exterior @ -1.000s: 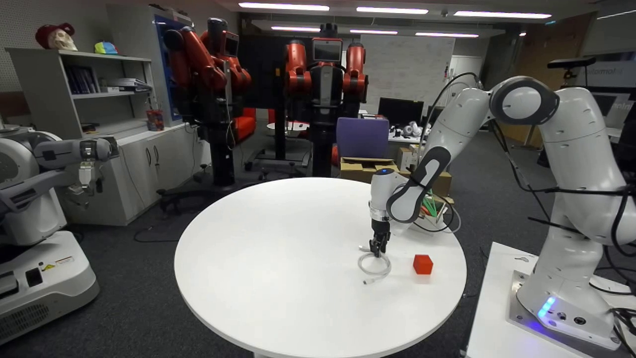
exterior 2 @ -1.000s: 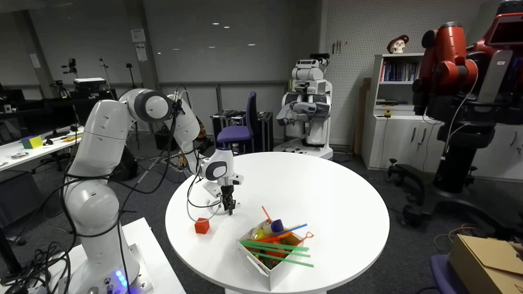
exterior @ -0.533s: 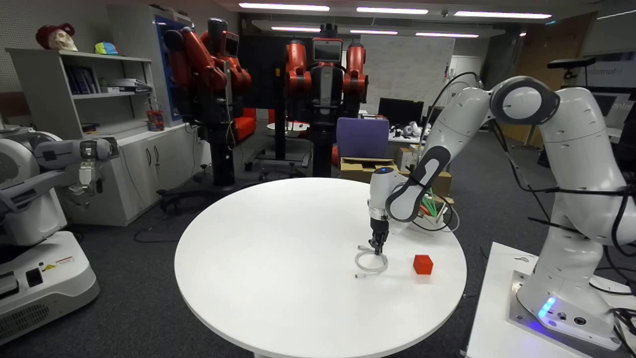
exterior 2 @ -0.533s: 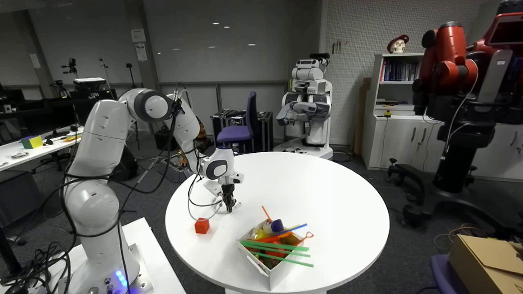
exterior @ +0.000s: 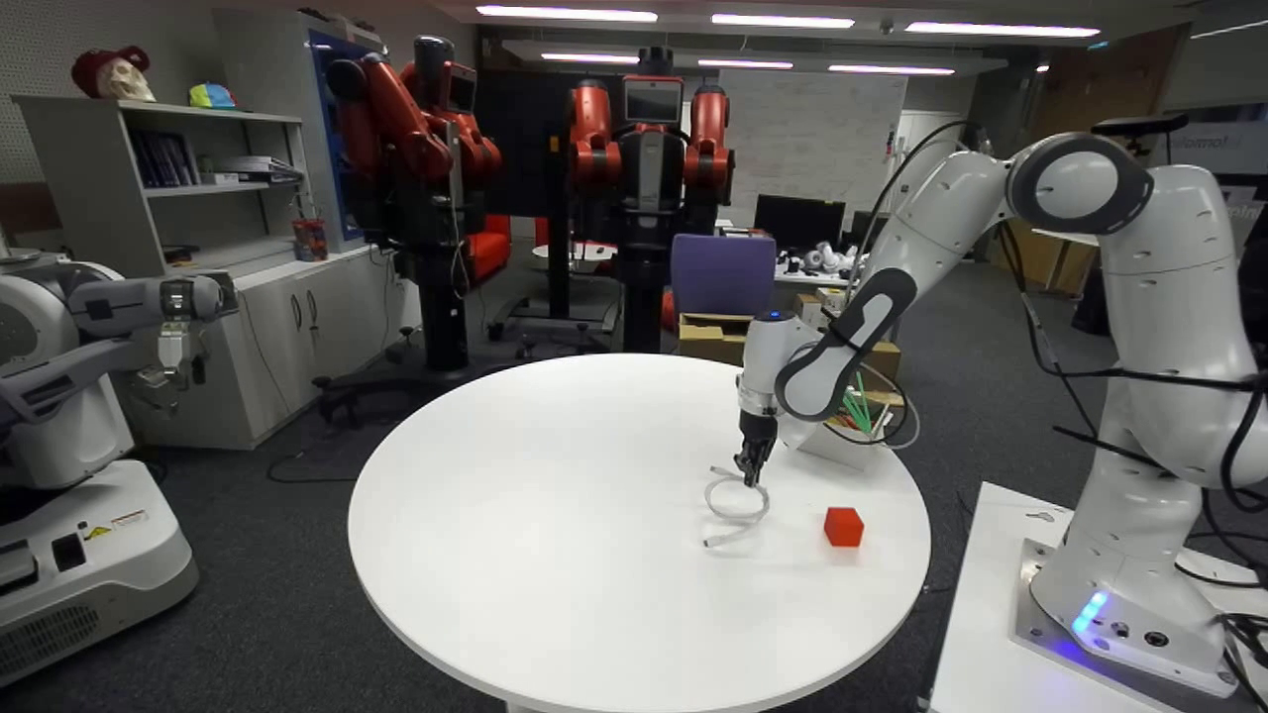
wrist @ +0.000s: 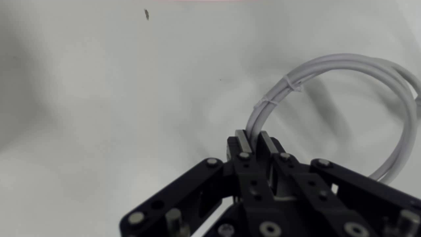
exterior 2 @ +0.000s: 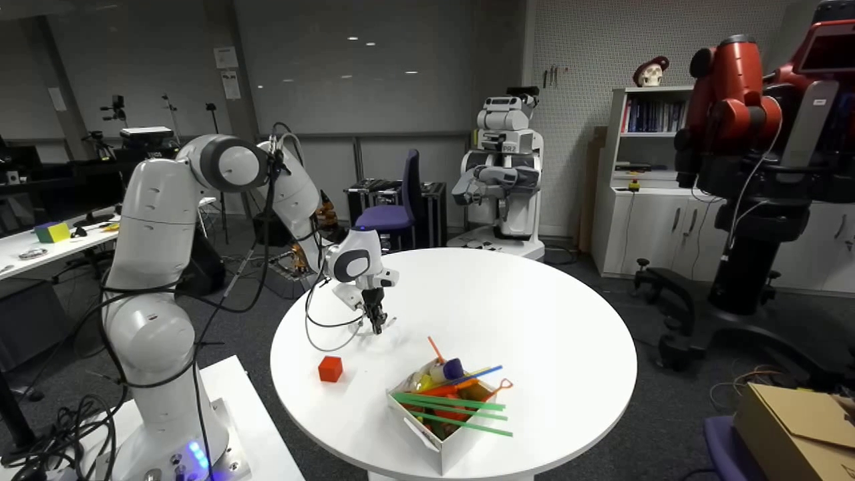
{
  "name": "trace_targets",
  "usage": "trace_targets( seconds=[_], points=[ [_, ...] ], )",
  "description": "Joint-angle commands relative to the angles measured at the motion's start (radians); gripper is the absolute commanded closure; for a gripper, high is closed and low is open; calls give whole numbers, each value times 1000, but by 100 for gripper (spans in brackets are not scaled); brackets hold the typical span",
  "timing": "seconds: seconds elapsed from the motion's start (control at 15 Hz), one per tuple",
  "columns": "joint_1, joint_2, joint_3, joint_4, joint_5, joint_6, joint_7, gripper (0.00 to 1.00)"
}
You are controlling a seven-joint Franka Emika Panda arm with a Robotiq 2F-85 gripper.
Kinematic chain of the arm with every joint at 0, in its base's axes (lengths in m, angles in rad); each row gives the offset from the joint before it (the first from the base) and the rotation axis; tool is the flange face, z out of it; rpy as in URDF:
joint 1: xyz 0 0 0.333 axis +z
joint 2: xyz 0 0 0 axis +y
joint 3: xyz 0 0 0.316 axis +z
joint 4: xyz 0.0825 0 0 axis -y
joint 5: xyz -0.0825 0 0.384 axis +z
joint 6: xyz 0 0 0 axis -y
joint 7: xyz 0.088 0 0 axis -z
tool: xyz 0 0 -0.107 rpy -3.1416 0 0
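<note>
Evidently gripped: cable (wrist: 345, 65) held, release outstanding

The gripper (wrist: 255, 140) is nearly closed, pinching one side of the coil. Grip is done, lift apparently so: shadows suggest the cable hangs just above the table (exterior: 555, 574). It is pale and neatly looped; two ties (wrist: 290, 83) show.

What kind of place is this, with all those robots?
Probably a robotics lab: there's a white jointed robot arm, a tall red-and-black robot with a screen, and a white-and-grey robot.
</note>
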Motion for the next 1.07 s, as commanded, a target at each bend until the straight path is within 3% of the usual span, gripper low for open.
trace_targets(
  seconds=[0.0,0.33,0.6,0.8,1.0],
  points=[
    [-41,-202,4,-127,7,-8,-6,97],
    [-115,-390,-46,-187,-5,-37,130,97],
    [-234,-459,-86,-175,-39,7,190,97],
    [-353,-452,-118,-140,-221,16,284,97],
    [-437,-463,-147,-123,-373,-111,307,97]
  ],
)
